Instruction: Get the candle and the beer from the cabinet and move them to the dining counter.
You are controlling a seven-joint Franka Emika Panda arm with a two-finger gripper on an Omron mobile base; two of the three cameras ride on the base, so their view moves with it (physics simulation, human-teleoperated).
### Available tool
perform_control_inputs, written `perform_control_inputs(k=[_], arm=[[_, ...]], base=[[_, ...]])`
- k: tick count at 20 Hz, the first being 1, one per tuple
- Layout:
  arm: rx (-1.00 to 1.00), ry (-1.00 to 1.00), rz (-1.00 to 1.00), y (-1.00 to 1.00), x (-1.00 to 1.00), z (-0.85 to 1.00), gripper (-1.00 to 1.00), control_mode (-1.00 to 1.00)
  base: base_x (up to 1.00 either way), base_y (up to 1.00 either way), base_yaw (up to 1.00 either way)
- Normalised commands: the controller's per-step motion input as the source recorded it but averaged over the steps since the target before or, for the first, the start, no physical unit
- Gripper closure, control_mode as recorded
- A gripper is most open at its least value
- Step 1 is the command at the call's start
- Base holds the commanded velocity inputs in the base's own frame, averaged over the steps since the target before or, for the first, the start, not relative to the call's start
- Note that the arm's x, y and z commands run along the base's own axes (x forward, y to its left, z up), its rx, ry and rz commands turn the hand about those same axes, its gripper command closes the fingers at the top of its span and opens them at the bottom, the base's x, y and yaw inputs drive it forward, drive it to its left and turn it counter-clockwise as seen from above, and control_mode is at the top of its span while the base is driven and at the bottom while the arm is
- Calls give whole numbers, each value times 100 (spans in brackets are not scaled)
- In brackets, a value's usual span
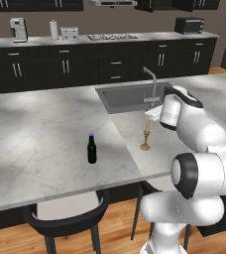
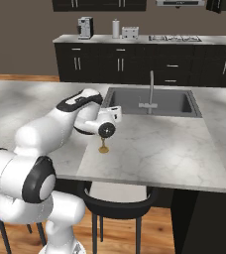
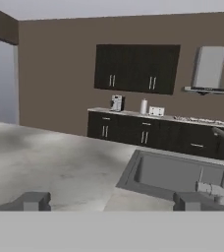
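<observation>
The beer, a dark bottle with a purple cap, stands upright on the dining counter near its front edge. To its right, the tan-gold candle stands upright on the same marble top, in front of the sink. My gripper hovers just above and behind the candle's top. In the hand view my gripper is open, its fingertips wide apart with nothing between them. In the right base view my hand covers most of the candle, so only its base shows.
An inset steel sink with a faucet lies just beyond the candle. A dark stool stands at the counter's front edge. Along the back wall are low drawer cabinets and a dark wall cabinet with shut doors.
</observation>
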Motion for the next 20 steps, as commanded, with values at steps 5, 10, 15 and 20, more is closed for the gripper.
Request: perform_control_inputs(k=[5,10,15,20], arm=[[0,2,-24,1,-34,60,-100,-100],[0,11,-21,3,-25,75,-100,-100],[0,19,-16,0,-35,71,-100,-100],[0,25,-12,0,-48,65,-100,-100]], base=[[0,0,0],[0,0,0],[0,0,0],[0,0,0]])
